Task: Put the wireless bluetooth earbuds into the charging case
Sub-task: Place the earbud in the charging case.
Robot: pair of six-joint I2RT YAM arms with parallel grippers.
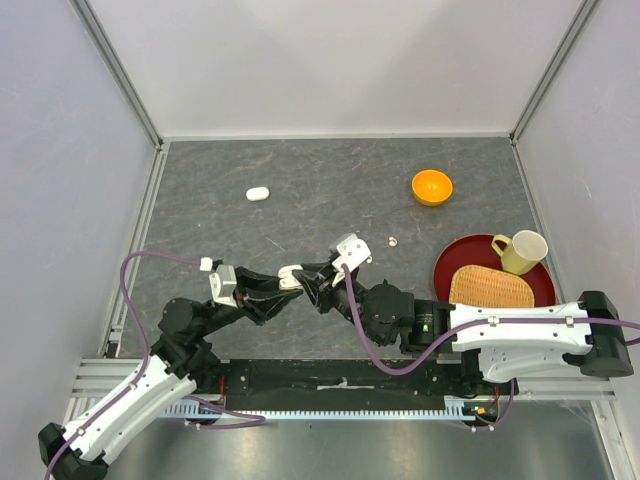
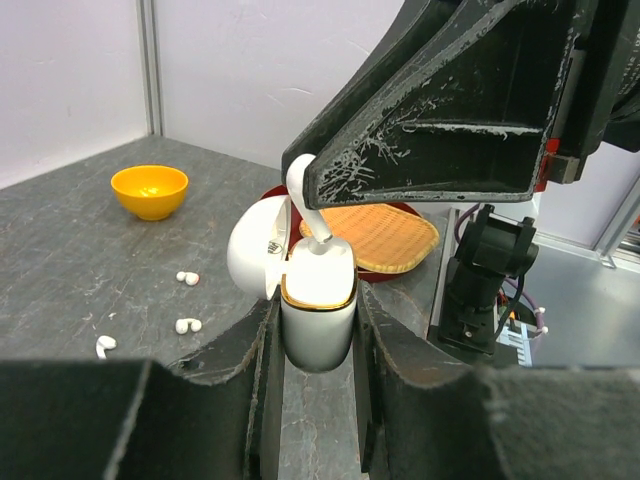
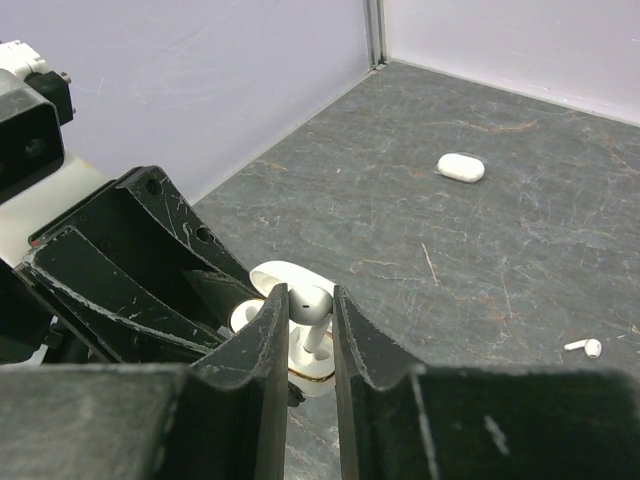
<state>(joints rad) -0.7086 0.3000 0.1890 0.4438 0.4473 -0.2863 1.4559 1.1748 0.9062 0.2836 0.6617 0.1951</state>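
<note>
My left gripper is shut on the base of an open white charging case with a gold rim, its lid hinged back to the left. My right gripper is shut on one white earbud and holds it right over the case, stem down and reaching into the case's well. The same earbud shows under the right gripper's fingers in the left wrist view. Both grippers meet at the middle of the table near its front. Loose earbuds lie on the mat.
A second, closed white case lies at the back left. An orange bowl stands at the back right. A red plate at the right carries a woven tray and a pale mug. One earbud lies near the plate.
</note>
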